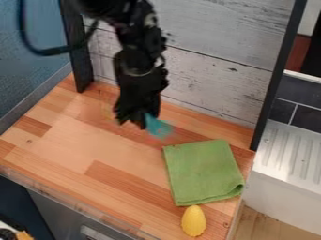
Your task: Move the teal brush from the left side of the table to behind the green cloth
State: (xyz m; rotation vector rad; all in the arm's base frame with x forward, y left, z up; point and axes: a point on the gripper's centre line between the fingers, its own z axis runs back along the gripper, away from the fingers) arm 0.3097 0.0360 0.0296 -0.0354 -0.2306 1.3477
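Camera view: my hand (143,123) grips a blurred teal thing (158,127), its free end pointing toward four o'clock; the green cloth (203,172) lies between four and five o'clock from me.

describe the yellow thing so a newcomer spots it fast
On the wooden counter, find the folded green cloth. By its near edge lies a yellow oval, narrower toward the cloth. Its rounded yellow shape sets it apart from the flat cloth.
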